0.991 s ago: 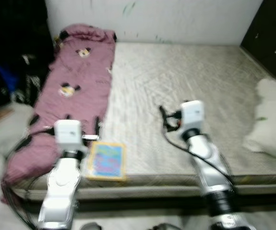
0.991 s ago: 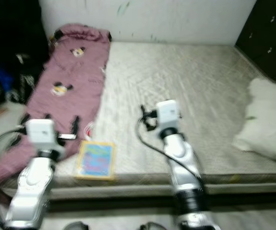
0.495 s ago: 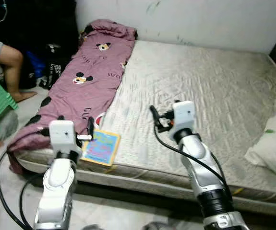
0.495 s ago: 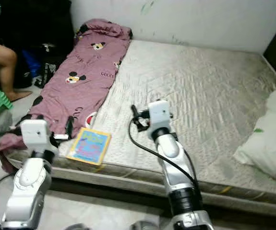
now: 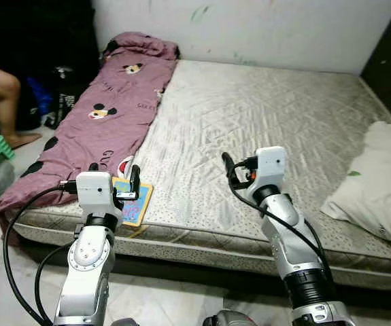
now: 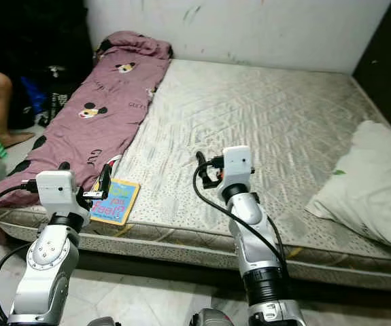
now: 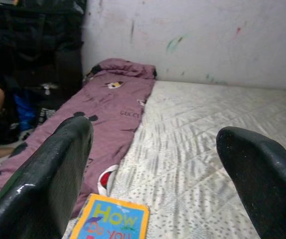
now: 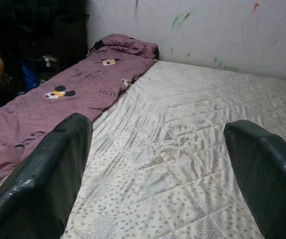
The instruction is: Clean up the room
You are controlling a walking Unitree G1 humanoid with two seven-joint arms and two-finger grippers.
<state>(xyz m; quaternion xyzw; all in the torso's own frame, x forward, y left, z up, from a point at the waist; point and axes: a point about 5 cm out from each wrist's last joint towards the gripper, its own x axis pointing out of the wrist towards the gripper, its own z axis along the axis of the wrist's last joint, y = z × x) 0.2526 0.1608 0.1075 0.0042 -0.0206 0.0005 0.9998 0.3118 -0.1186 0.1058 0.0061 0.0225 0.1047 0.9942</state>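
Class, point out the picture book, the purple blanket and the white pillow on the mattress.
picture book (image 6: 115, 202), right eye view, on its blue cover.
purple blanket (image 5: 103, 115), left eye view, on its middle stretch.
white pillow (image 6: 365, 183), right eye view, on its upper face.

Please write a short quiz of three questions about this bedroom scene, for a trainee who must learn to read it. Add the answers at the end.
1. True or false: the left gripper is shut on the book.
2. On the mattress, which thing lies nearest the left gripper? A) the white pillow B) the book C) the purple blanket's far end at the wall
3. Fill in: the purple blanket lies along the mattress's ____ side, by the robot's own sides.

Key
1. False. The wrist view shows its fingers wide apart, with the book on the mattress beyond them.
2. B. It lies at the near edge, beside the blanket.
3. Left. The right gripper, also open, is raised over the bare middle of the mattress.
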